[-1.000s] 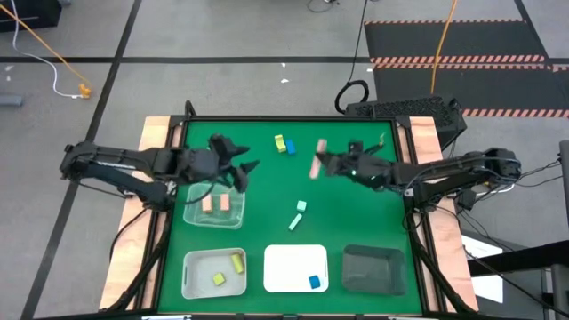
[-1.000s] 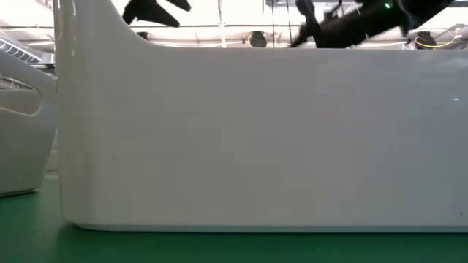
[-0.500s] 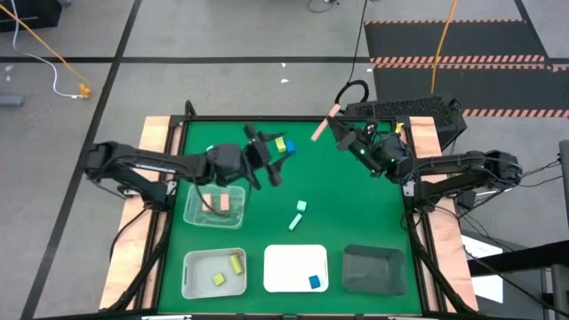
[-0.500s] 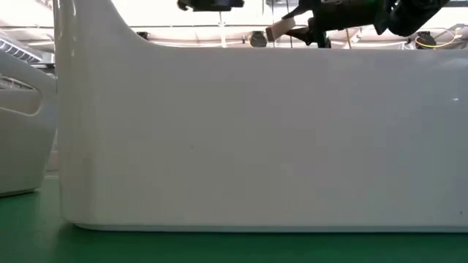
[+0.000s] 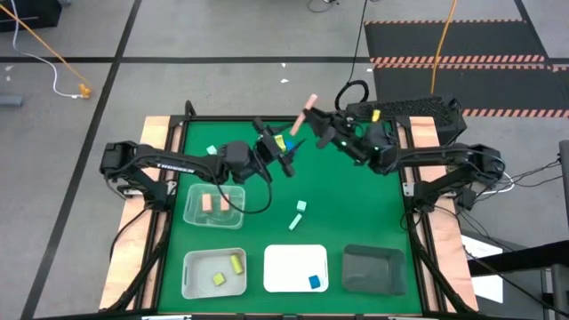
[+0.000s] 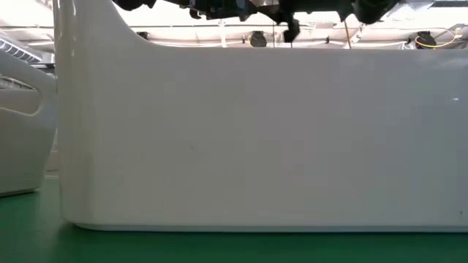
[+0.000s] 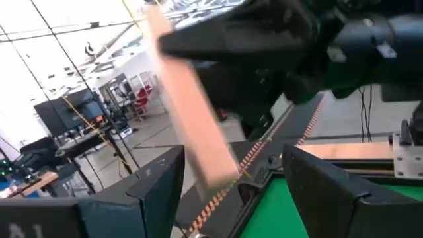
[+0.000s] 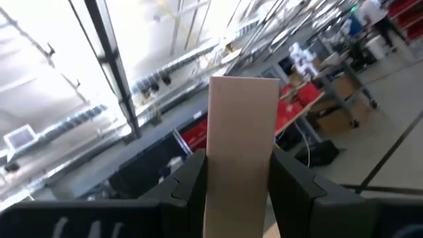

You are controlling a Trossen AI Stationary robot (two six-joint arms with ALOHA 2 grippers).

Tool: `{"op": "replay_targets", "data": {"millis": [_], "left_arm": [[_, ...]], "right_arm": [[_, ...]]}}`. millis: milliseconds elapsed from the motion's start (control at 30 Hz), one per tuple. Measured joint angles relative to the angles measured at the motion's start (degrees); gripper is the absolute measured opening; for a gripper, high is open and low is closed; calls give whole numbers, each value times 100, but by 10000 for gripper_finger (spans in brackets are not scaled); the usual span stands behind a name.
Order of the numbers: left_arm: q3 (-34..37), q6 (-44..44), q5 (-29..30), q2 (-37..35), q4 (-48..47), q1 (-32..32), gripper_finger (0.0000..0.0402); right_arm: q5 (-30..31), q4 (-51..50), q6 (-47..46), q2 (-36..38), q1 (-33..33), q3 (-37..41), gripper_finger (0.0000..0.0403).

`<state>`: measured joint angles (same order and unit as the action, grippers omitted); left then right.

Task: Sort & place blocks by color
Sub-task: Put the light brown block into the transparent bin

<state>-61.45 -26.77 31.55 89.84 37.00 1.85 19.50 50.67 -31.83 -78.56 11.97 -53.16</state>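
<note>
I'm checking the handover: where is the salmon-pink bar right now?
In the high view the salmon-pink bar is held up by the right gripper over the table's far edge near its middle, with the open left gripper just below it.

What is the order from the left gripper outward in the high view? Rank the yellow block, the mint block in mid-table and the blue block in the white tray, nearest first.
1. yellow block: right beside the left gripper, far side of the table.
2. mint block: mid-table.
3. blue block: in the white tray, at the near edge.
</note>
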Motion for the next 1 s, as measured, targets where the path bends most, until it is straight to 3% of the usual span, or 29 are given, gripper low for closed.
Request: {"op": "replay_targets", "data": {"millis": [200, 367, 500, 700, 1000], "left_arm": [[0, 37, 735, -11, 49, 16, 255], [0, 12, 796, -11, 45, -8, 235], [0, 41, 837, -11, 47, -9, 178], [-1, 126, 970, -28, 84, 18, 60], [0, 178, 696, -31, -46, 26, 57]], "right_arm": [[-405, -194, 5, -425, -37, -366, 111], [-476, -207, -21, -486, -45, -401, 111], [-453, -303, 132, -486, -41, -403, 111], [-406, -294, 402, -486, -42, -403, 121], [-569, -805, 1003, -398, -6, -403, 183]]}}
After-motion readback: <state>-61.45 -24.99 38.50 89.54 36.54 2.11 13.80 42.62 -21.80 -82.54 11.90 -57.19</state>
